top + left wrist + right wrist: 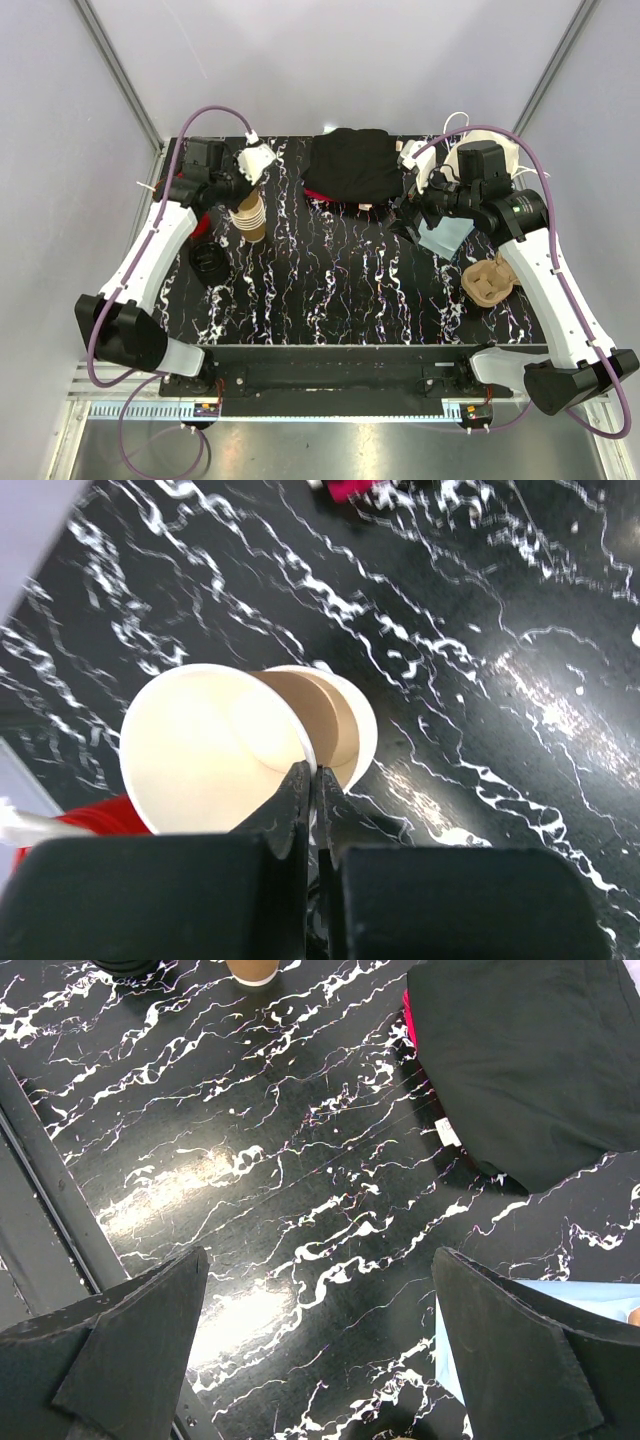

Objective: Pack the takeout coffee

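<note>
Left gripper (308, 770): jaws closed, pinching the rim wall of the paper cup (200, 755). No lid fitted. The cup is near the table's (330, 300) far-left corner, over the top of the cup stack (338, 720); cannot tell whether it is free of it. Red straw cup (70, 825) is just beside.

Right gripper (320, 1255): jaws wide open, empty, above the table near the black bag (530, 1060).

Risks:
- The thin rim may slip or crease under the pinch.
- A nested cup may drag up with it.
- The stack may tip toward the straws.

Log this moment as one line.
left fingers shut on rim of tan paper cup with cream inside | right fingers open, empty | cup unlidded
</note>
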### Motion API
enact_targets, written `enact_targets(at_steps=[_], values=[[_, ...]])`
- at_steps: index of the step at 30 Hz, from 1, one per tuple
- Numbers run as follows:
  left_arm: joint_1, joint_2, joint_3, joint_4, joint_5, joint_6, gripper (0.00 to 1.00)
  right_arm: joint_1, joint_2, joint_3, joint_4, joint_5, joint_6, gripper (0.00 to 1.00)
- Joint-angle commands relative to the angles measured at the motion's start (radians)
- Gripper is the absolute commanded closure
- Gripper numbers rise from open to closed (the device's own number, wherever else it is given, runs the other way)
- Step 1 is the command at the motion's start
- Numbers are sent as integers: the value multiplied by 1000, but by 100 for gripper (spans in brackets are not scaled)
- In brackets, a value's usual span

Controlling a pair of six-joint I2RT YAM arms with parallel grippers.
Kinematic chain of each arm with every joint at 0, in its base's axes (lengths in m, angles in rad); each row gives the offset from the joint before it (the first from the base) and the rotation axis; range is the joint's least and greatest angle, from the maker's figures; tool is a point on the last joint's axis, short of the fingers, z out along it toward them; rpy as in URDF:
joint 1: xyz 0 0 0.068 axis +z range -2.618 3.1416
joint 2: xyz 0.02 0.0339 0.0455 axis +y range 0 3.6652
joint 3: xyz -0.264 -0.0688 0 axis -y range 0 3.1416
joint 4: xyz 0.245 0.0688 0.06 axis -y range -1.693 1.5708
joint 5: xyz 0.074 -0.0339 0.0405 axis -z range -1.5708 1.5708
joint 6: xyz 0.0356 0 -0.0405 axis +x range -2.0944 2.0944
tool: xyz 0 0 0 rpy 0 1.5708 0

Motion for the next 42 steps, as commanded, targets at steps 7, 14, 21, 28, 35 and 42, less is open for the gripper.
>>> enact_targets(at_steps=[7, 14, 21, 28, 35, 42], values=[[-68, -115, 106, 6, -28, 38, 100, 11, 8, 33, 59, 33, 20, 0], [-200, -175, 52, -7, -12, 31, 100, 9, -11, 44, 113, 172, 51, 0], [-390, -163, -31, 12, -21, 9, 100, 9, -52, 50, 176, 358, 83, 0], [-499, -95, -60, 44, 5, -12, 100, -18, -98, 44, 236, 556, 95, 0], [-596, 7, -83, 130, -7, -46, 100, -107, -153, 24, 260, 557, 120, 0], [-651, 149, -48, 135, -2, -49, 100, -130, -189, -24, 271, 528, 120, 0]])
